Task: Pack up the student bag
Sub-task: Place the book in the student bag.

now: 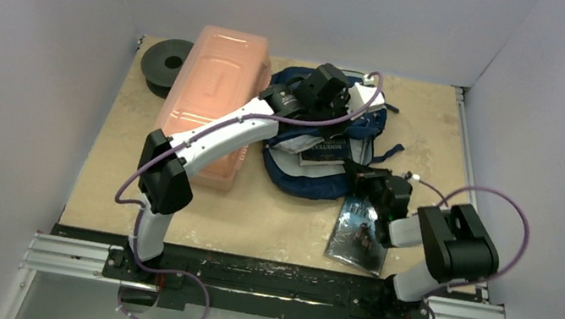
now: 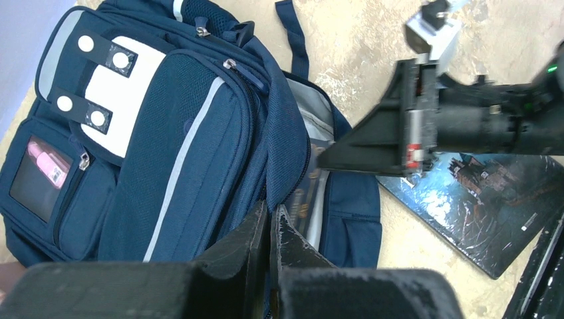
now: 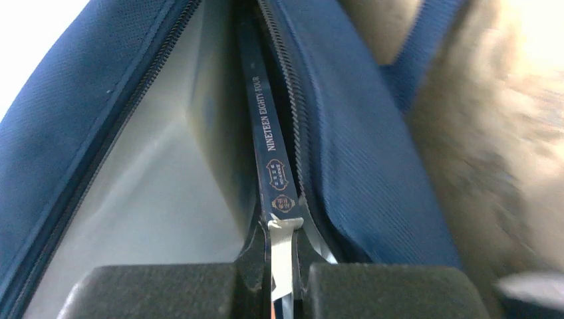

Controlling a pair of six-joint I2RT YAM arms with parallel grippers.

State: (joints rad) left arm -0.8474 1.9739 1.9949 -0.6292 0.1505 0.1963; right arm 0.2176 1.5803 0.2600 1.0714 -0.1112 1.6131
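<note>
Two claws, both closed. We record the left gripper [image 2: 271, 212] pinching the zip-edge flap of the navy blue fabric backpack [image 1: 302, 178], which lies mid-frame in the overhead view, just right of the long pink translucent plastic box [image 1: 216, 98]. The right gripper [image 3: 282, 232] clamps the dark blue book [image 3: 269, 133], spine reading "Nineteen Eighty-Four", inside the backpack's open mouth. A glossy dark-covered book [image 1: 360, 233] lies flat on the beige table [image 1: 252, 223], lower right.

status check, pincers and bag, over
Left pincer shut on student bag at its opening edge. Right pincer shut on Nineteen Eighty-Four book, spine in bag mouth. Second book flat on table, clear of opening.
</note>
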